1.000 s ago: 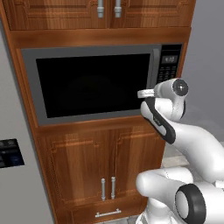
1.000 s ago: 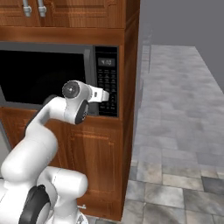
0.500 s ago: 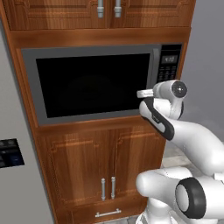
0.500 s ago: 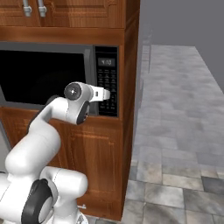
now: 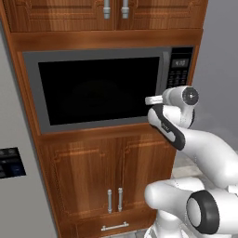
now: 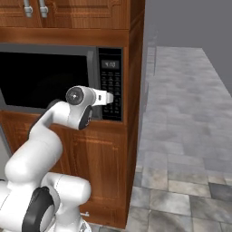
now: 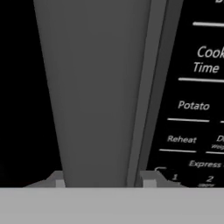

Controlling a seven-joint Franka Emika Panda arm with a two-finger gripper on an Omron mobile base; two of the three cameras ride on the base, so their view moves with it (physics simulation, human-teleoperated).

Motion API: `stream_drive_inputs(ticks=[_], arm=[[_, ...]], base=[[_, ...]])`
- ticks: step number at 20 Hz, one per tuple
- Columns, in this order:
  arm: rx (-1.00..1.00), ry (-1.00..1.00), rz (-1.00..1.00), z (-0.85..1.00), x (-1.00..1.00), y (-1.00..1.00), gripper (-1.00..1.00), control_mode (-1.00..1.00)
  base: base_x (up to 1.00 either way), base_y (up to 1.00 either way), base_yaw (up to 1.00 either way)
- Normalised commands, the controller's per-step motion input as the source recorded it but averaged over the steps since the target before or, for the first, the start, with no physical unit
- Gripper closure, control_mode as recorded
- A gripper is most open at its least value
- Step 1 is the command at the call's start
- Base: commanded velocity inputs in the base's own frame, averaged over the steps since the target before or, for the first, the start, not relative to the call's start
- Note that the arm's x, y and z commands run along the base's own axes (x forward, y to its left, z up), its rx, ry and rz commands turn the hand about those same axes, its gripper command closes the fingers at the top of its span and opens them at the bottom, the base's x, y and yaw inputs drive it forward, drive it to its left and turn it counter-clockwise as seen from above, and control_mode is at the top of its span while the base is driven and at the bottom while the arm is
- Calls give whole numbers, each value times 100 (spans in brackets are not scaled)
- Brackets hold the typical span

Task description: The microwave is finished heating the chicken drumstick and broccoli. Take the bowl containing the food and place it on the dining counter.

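Wooden cabinetry [image 5: 93, 172] around microwave [image 5: 100, 90]; claw [image 7: 103, 181] spread, straddling door's grey right frame.

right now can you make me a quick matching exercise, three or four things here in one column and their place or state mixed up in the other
Things:
1. microwave door
2. keypad panel
3. upper cabinet handles
4. gripper

Place or state:
a. above the microwave
b. shut, black glass
c. right end of the microwave
d. fingertips either side of the door's grey right frame strip

Pairs: 1-b, 2-c, 3-a, 4-d
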Motion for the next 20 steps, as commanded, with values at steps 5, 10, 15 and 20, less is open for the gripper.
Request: stream_drive_inputs(ticks=[5,10,15,20], arm=[[0,0,0,1,-8,0,100,-100],[0,-13,2,28,-51,3,100,-100],[0,-23,0,57,-86,33,100,-100],[0,-20,0,85,-100,63,100,-100]], base=[[0,0,0],[0,0,0],[0,0,0],[0,0,0]])
